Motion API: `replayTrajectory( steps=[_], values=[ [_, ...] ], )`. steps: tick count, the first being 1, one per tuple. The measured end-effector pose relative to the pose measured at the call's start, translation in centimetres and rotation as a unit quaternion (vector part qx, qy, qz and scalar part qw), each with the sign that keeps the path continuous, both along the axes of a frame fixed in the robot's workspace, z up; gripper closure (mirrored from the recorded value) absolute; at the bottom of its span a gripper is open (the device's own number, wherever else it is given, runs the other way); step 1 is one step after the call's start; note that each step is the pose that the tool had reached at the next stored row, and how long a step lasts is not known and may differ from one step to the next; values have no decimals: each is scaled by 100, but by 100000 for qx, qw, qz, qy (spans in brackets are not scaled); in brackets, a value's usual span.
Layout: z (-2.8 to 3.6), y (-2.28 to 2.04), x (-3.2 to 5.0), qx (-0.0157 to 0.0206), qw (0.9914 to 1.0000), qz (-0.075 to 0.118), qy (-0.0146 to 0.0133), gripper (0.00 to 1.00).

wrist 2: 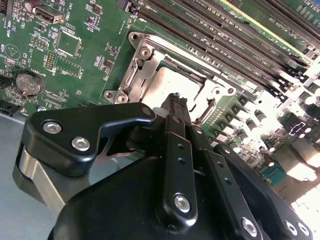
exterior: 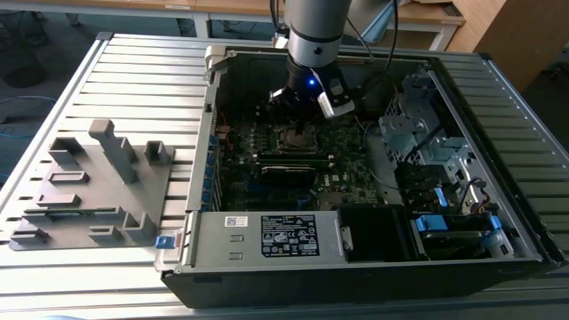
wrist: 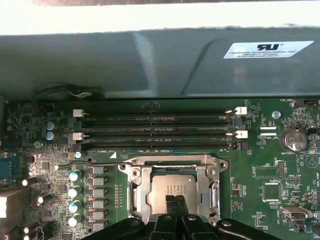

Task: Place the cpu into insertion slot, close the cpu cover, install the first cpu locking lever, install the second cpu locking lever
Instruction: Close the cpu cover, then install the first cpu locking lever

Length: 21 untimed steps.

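While the gripper (wrist: 175, 198) hangs clenched and empty, one cpu (wrist: 170, 186) sits, seemingly under one lowered cpu cover (wrist: 139, 192).

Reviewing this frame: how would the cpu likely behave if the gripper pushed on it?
The cpu is a flat, metal-topped square, so it is probably rigid and unlikely to roll or tip. Its smooth top looks slippery for the gripper. It lies within the cpu cover frame, so a sideways push would probably barely shift it.

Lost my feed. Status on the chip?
Claw shut, poised over chip. Chip sits in socket, cover flat around it. Nothing blocking.
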<state>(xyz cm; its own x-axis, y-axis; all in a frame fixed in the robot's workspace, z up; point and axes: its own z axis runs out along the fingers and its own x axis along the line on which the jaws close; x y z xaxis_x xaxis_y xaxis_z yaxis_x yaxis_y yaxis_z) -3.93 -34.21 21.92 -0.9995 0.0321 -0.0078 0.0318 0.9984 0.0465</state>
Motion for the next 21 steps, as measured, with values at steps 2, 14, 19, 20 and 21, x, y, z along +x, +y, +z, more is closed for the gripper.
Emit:
replayTrajectory(
  steps=[2, 14, 19, 20, 21],
  values=[
    [0, 0, 0, -10, 100000, 1, 6, 89],
    [-24, 0, 0, -4, 100000, 2, 1, 89],
    [-8, 0, 0, -1, 100000, 2, 1, 89],
    [-7, 0, 0, 0, 100000, 0, -1, 89],
    [-4, 0, 0, -14, 100000, 1, 7, 89]
  ],
)
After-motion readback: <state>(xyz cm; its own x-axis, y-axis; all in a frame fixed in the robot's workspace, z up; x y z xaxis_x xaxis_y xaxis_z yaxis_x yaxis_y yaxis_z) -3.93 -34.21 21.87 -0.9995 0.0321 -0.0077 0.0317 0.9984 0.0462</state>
